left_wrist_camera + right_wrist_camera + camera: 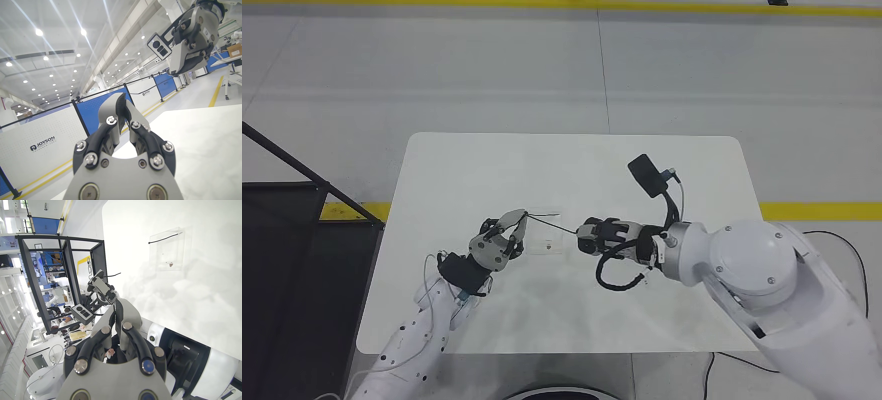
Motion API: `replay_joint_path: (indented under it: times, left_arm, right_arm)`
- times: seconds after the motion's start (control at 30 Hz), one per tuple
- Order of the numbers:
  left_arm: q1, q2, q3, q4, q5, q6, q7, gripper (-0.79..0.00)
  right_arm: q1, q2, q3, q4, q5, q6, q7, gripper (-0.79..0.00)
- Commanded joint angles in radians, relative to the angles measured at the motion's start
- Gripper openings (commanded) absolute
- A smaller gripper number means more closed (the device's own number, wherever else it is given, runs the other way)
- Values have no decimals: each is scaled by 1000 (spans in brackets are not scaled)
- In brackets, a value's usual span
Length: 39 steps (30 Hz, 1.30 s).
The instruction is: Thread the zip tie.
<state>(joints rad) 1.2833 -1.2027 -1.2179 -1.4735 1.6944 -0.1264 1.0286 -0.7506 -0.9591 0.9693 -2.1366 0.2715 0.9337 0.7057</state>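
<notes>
Wide passage is offered across the upper edge and upper left of the tabletop [672,170] in the top view, where the surface is left bare. The middle of the frame is barred by the left pincer [520,219] and the right pincer [582,235], set tip toward tip, with the zip tie [554,225] stretched between them and clamped at both ends. Directly under that span, a clear tray [547,248] is laid on the tabletop.

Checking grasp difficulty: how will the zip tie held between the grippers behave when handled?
Probably springy rather than limp: the zip tie bows gently between left gripper and right gripper. So thin, it is likely very light and could twist or slip.
</notes>
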Motion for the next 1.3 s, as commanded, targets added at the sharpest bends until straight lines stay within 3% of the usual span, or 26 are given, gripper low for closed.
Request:
replay_joint_path:
  times: [0.0, 1.27]
  left_arm:
    - [0, 0, 0, 0, 0, 0, 0, -785]
    - [1, -4, -3, -1, -4, -1, 7, -785]
  right_arm:
    - [0, 0, 0, 0, 0, 0, 0, -785]
    - [24, 0, -18, 5, 18, 24, -16, -785]
